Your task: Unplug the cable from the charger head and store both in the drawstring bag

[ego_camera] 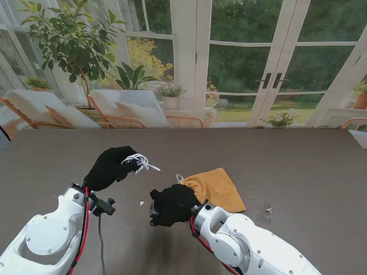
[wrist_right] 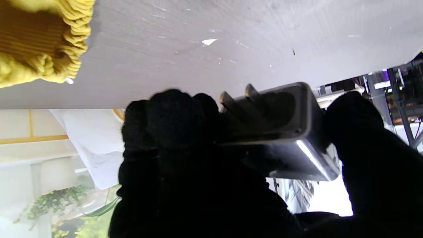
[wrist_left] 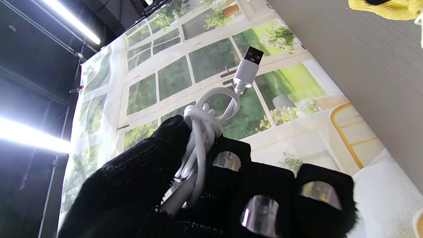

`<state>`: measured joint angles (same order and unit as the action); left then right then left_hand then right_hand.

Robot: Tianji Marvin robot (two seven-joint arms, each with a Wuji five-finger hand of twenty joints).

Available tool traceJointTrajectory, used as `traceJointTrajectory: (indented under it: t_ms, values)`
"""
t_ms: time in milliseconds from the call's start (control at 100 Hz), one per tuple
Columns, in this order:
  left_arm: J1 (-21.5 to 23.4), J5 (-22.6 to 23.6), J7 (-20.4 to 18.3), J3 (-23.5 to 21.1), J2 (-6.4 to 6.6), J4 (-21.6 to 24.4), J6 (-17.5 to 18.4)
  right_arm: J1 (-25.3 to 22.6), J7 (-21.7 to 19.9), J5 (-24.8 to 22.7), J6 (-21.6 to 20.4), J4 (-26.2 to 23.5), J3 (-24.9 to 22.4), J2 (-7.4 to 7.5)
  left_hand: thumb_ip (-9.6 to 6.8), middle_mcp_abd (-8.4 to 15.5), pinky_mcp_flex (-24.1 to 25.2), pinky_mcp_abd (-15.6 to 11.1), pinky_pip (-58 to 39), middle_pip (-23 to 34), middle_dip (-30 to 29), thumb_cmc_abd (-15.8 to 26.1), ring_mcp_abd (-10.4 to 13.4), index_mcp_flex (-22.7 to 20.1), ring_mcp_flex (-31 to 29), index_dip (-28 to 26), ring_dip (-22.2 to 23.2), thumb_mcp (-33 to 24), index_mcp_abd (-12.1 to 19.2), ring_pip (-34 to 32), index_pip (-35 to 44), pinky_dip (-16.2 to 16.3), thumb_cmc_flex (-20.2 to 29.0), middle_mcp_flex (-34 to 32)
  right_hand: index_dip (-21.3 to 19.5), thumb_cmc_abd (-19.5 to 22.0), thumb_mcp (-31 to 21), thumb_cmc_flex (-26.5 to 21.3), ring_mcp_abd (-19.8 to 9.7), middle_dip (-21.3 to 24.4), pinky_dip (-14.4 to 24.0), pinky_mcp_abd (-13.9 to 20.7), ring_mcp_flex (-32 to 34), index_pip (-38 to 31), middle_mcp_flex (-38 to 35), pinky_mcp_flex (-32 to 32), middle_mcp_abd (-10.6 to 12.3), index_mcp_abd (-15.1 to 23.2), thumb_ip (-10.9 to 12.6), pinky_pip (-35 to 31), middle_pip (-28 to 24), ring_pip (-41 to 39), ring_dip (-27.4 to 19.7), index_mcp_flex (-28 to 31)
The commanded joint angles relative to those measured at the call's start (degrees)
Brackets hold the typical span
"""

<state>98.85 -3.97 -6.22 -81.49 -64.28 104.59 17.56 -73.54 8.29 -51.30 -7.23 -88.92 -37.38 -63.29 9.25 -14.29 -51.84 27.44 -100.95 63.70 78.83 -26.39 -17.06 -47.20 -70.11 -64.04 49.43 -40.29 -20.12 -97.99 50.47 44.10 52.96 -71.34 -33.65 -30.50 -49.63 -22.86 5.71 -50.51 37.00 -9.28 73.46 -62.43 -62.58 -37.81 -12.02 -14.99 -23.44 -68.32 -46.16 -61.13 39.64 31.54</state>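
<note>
My left hand (ego_camera: pixel 109 167), in a black glove, is shut on a coiled white cable (ego_camera: pixel 139 161) held above the table. In the left wrist view the cable bundle (wrist_left: pixel 201 132) sticks out past the fingers, and its USB plug (wrist_left: pixel 248 67) hangs free, unplugged. My right hand (ego_camera: pixel 172 204) is shut on the grey charger head (wrist_right: pixel 290 129), whose metal prongs (wrist_right: pixel 238 100) show between the fingers. From the stand the charger head is partly visible at the front of the glove. The yellow drawstring bag (ego_camera: pixel 217 188) lies flat on the table just beyond my right hand, its gathered mouth (wrist_right: pixel 62 49) facing the hand.
The dark wooden table (ego_camera: pixel 298 166) stretches to the right and far side. A small white scrap (ego_camera: pixel 142 203) lies between my hands, and a small mark or object (ego_camera: pixel 268 212) sits right of the bag. A black cord (ego_camera: pixel 101 240) hangs from my left wrist.
</note>
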Motion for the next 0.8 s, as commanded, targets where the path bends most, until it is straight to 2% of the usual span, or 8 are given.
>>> traceJointTrajectory:
  t_ms: [0,220,410,710,790]
  values:
    - [0.62,0.38,-0.88,-0.30,-0.24,0.52,-0.46,0.58,-1.66,0.16,0.14,-0.13,0.78,-0.08,-7.48,-0.32,-0.75,1.76,-6.01,2.50,1.30,9.49,0.68,-7.21,-2.43,-5.04,0.05,-9.70,7.99,-5.06,25.75,0.82,10.49,-2.93,-0.99,10.62,-6.24,-9.36,-4.05,-0.44,1.35,2.48,-0.61,-13.40,1.93,-3.34,8.76,19.09,7.56,0.36,-4.61,0.04,0.01,0.83]
    - [1.50,1.44,-1.01,-1.03,-0.14,0.47,-1.04,3.77,-2.65,-1.63,1.63,1.35,5.46,0.02,-7.49,-0.37,-0.64,1.81,-5.85,2.42,1.30,9.50,0.60,-7.12,-2.44,-5.00,0.09,-9.58,8.03,-4.97,25.64,1.01,10.56,-2.87,-0.25,10.50,-5.93,-9.09,-4.99,-0.65,1.15,3.28,-1.69,-13.31,3.43,-2.29,9.91,19.53,8.17,0.05,-5.14,-0.72,0.18,-0.63]
    - [2.35,2.39,-0.97,-1.63,-0.07,0.58,-1.23,7.13,-2.83,-1.98,2.24,3.96,9.80,-0.37,-7.48,-0.51,-0.54,1.89,-5.72,2.33,1.29,9.52,0.56,-7.16,-2.44,-4.97,0.12,-9.51,8.00,-4.92,25.57,1.16,10.56,-2.80,1.05,8.93,-7.38,-8.48,-6.26,-2.52,0.75,4.04,-2.69,-13.33,5.08,-1.38,11.84,19.66,8.57,-0.21,-7.66,-2.06,0.47,-3.41]
    - [3.21,3.00,-1.08,-2.35,-0.01,0.45,-1.64,12.53,-3.35,0.03,4.42,9.13,17.07,-2.12,-7.49,-0.51,-0.53,1.92,-5.62,2.31,1.31,9.52,0.53,-7.09,-2.44,-4.91,0.16,-9.50,8.01,-4.86,25.45,1.36,10.58,-2.81,2.77,3.82,-11.43,-7.65,-7.35,-5.99,0.52,4.73,-3.69,-12.60,7.46,-0.60,12.42,18.20,8.64,-0.58,-7.99,-3.19,0.84,-6.95]
    - [3.19,3.01,-1.28,-2.32,0.02,0.23,-1.76,13.71,-3.71,0.34,5.50,9.94,18.74,-2.64,-7.49,-0.51,-0.52,1.92,-5.60,2.31,1.31,9.51,0.50,-7.19,-2.44,-4.90,0.16,-9.52,8.01,-4.83,25.46,1.40,10.59,-2.81,3.81,0.25,-13.50,-4.91,-8.17,-6.67,0.61,4.96,-3.73,-11.91,8.66,-0.59,12.55,17.21,9.40,-1.05,-8.14,-4.56,1.24,-8.52]
